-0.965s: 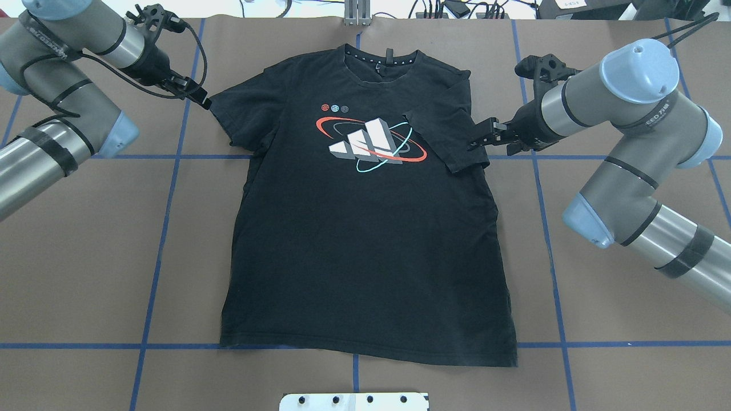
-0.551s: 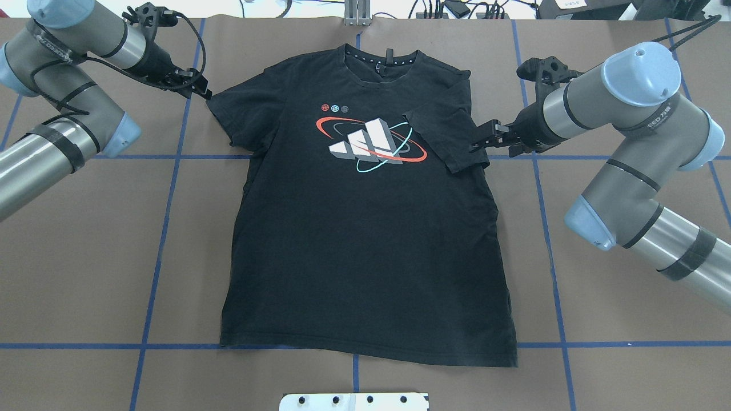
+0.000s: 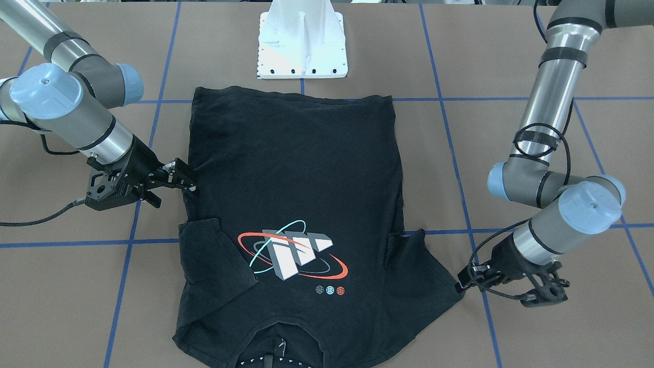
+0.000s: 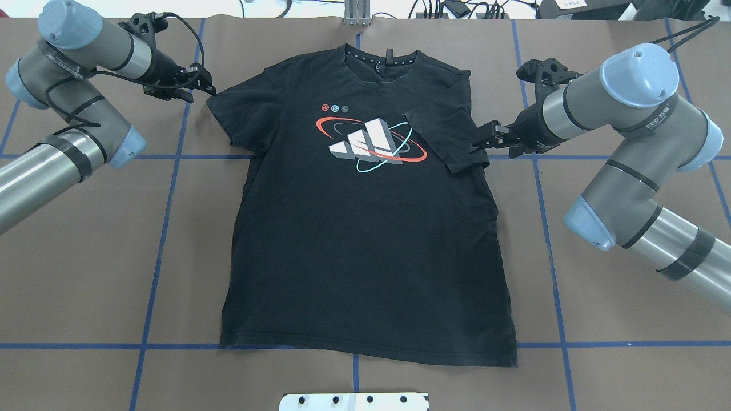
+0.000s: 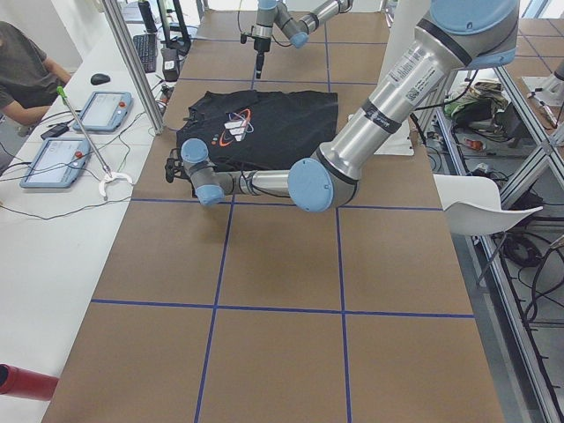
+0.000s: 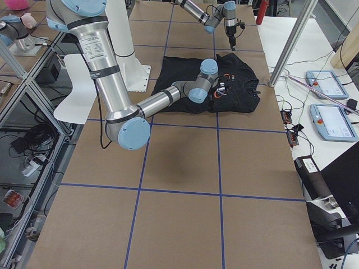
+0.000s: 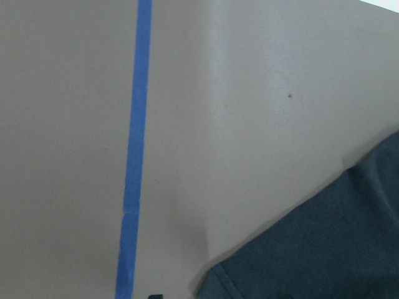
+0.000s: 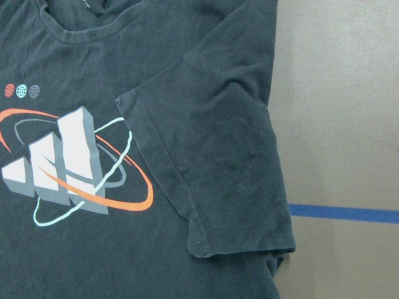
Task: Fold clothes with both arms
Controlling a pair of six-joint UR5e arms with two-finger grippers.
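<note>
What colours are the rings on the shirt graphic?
Rings: one red, one teal; clearest in right wrist view.

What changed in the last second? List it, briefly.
The left gripper lowered to the outer corner of the black T-shirt's left sleeve and is closing there. The right gripper stayed at the folded-in right sleeve, and the shirt lies as before.
</note>
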